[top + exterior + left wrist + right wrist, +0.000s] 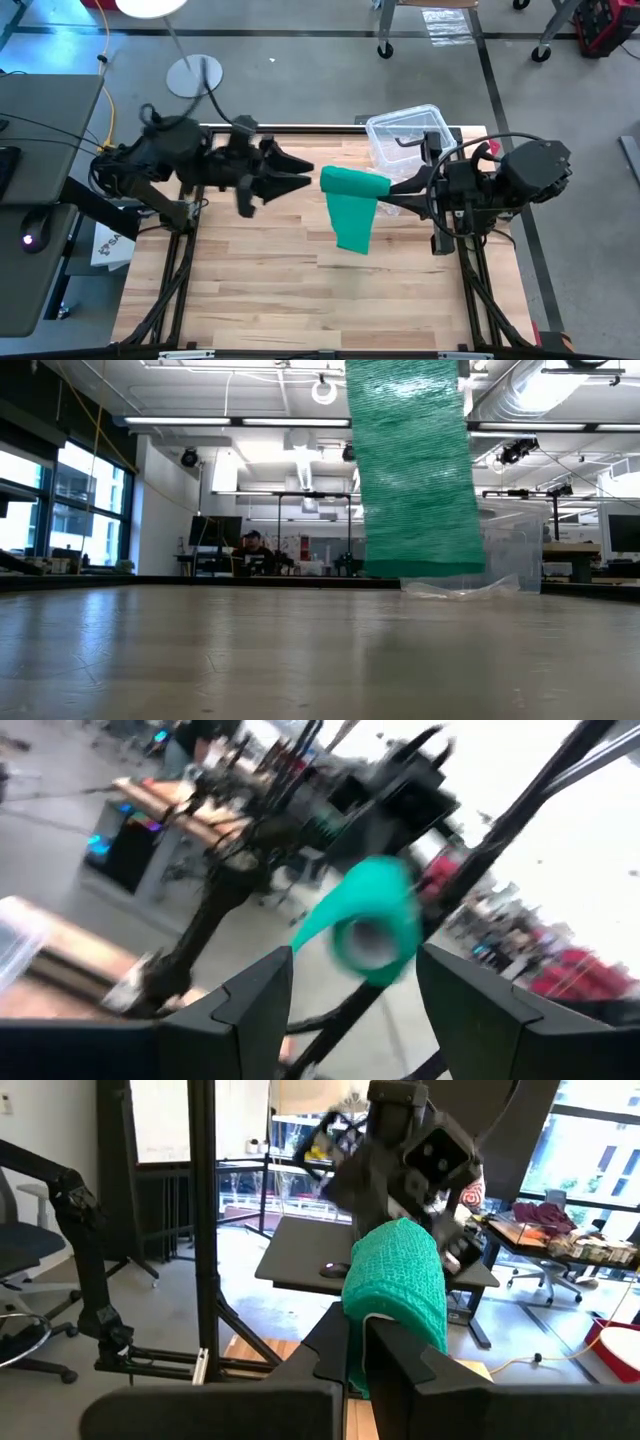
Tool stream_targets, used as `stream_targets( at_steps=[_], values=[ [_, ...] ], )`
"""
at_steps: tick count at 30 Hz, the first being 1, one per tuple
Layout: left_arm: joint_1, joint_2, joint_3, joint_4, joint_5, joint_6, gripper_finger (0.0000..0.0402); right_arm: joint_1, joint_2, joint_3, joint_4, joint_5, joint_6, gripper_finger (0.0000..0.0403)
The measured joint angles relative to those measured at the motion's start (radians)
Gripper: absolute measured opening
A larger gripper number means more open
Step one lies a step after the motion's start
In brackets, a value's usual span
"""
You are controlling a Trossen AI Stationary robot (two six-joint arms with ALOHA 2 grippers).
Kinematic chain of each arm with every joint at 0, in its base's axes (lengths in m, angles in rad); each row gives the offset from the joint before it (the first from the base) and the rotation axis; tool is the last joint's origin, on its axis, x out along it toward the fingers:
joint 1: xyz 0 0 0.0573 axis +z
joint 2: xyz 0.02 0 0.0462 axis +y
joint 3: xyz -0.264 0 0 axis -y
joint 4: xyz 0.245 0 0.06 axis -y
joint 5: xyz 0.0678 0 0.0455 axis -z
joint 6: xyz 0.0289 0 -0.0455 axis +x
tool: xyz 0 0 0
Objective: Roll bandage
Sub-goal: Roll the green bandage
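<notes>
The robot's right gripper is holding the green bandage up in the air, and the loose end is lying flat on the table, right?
Not quite. The right gripper does hold the green bandage up in the air, but the loose end isn't lying flat on the table. The low view shows it hanging straight down, its bottom edge clear of the tabletop.

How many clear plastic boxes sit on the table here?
1: the clear plastic box sits at the table's far edge, beside the right hand, behind the hanging bandage. Nothing suggests another is hidden.

Overhead, table-level and wrist views, sharing the bandage point(352, 205).
</notes>
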State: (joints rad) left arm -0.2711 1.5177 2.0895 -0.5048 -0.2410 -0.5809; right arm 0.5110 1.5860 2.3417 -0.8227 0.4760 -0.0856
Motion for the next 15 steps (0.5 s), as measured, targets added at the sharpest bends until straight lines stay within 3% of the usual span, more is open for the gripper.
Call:
stream_targets(
  at_steps=[6,15],
  values=[
    [0.0,-0.001,0.002,0.114,0.086,-0.149,0.0206,-0.004,0.0,0.0,0.0,0.023,0.0,0.0012],
    [0.0,0.039,0.0,0.085,0.054,-0.238,0.0206,-0.014,0.0,0.0,-0.004,0.036,0.001,0.0012]
  ],
)
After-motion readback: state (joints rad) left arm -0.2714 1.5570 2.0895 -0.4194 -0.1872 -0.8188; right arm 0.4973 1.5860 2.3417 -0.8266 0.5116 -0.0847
